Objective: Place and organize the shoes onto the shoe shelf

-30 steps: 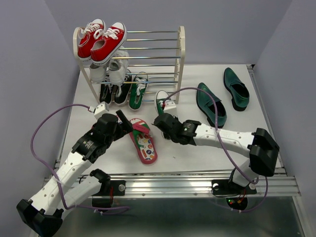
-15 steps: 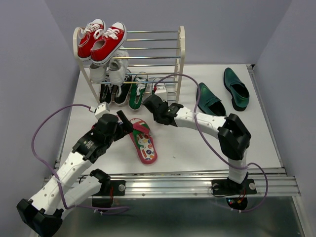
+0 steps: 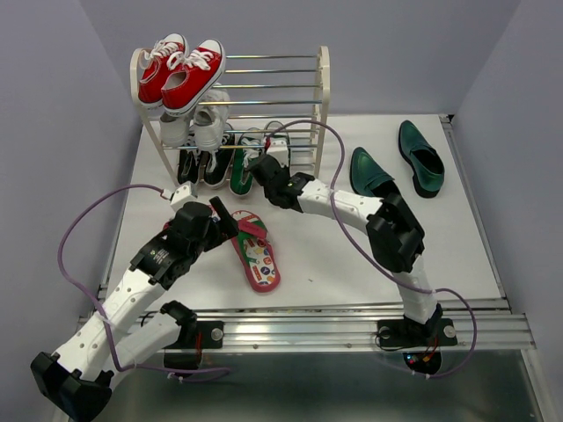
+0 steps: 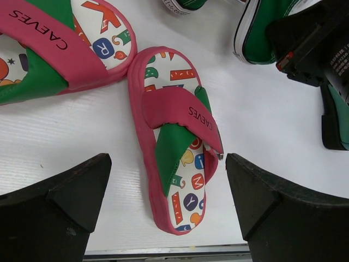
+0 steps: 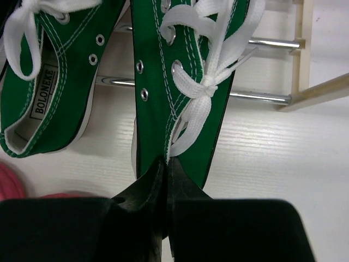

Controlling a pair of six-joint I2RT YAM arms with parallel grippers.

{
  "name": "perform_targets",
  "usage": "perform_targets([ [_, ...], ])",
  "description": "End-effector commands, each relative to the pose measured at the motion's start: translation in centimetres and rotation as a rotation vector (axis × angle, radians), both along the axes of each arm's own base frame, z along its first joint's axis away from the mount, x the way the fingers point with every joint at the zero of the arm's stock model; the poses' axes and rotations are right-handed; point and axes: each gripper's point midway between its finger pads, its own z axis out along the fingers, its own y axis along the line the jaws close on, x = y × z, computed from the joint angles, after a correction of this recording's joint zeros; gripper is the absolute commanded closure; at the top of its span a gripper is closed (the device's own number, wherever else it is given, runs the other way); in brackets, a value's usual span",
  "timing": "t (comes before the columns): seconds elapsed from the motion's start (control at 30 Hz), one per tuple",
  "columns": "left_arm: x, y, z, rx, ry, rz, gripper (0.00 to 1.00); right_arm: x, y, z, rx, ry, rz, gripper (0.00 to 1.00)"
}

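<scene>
My right gripper [image 5: 166, 169] is shut on the side wall of a green canvas sneaker [image 5: 185, 71], whose toe lies over the bottom rods of the shoe shelf [image 5: 262, 98]. Its partner [image 5: 49, 82] sits just left of it. From above, the held sneaker [image 3: 278, 148] is at the shoe shelf's [image 3: 321, 88] lowest tier beside the other green sneaker [image 3: 247, 160]. My left gripper [image 4: 169, 191] stands open over a pink-red flip-flop [image 4: 174, 147], its fingers [image 4: 60, 207] either side of the heel without touching. The second flip-flop [image 4: 60, 49] lies to the upper left. Two dark green loafers [image 3: 369, 171] [image 3: 420, 158] rest on the table at the right.
Red sneakers [image 3: 180, 75] occupy the left of the top tier, white sneakers [image 3: 198, 123] the middle tier, black sneakers [image 3: 201, 163] the bottom left. The right arm [image 3: 387, 233] stretches across the table's centre. Purple walls close in both sides.
The right arm has carried the green sneaker up and to the left, from the table in front of the shelf onto the bottom tier. The left arm has stayed put.
</scene>
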Motion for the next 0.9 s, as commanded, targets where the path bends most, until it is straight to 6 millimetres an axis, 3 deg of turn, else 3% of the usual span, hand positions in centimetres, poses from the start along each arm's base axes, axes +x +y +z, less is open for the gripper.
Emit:
perform_targets([
  [0.0, 0.3, -0.2, 0.2, -0.003, -0.029, -0.016, 0.01, 3.8, 1.1, 7.1, 0.143, -0.208, -0.083, 0.99],
  [0.2, 0.3, -0.3, 0.3, -0.005, -0.031, -0.020, 0.01, 5.0, 1.7, 6.7, 0.128, -0.236, -0.112, 0.99],
  [0.57, 0.2, -0.4, 0.6, -0.013, -0.042, -0.030, 0.01, 6.5, -0.3, 6.0, 0.086, -0.269, -0.213, 0.99],
  [0.87, 0.2, -0.5, 0.5, -0.013, -0.042, -0.031, 0.01, 7.6, 0.4, 4.7, 0.062, -0.254, -0.124, 0.99],
])
